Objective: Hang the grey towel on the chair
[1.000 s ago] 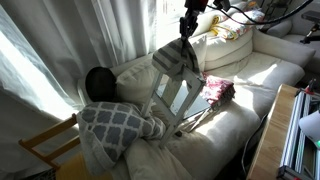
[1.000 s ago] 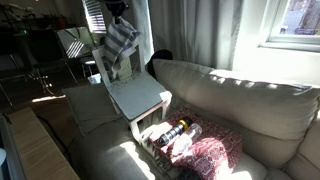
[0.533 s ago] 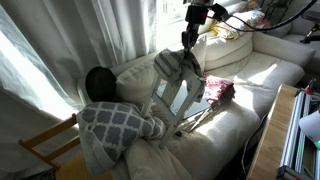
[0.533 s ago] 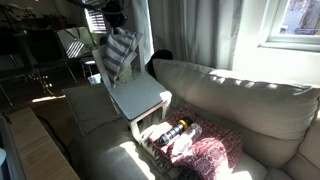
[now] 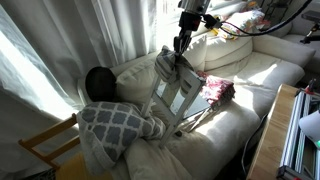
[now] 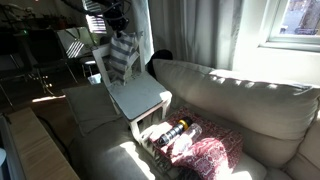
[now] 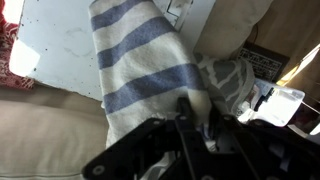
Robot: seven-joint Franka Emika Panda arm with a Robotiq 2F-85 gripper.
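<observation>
Over the chair [image 5: 178, 98] back, letting go of the towel [image 5: 170, 64] with pincer [image 5: 179, 46] opening at its top fold. Soft, light, floppy; probably best gripped along an upper edge.

- White towel [image 5: 170, 66] [image 6: 122, 55] [image 7: 140, 70]: broad blue-grey stripes, soft and bunched, draped over the chair's top rail and hanging down both sides.
- Chair [image 5: 180, 100] [image 6: 140, 100] [image 7: 55, 40]: small, white, slatted back, standing tilted on the sofa [image 5: 250, 75] cushions.

Sofa [image 5: 258, 78]: cream, lit by sun patches.
Curtains [image 5: 95, 30]: hung at 11 o'clock, backlit.
Window [image 6: 296, 20]: seen at 2 o'clock.
</observation>
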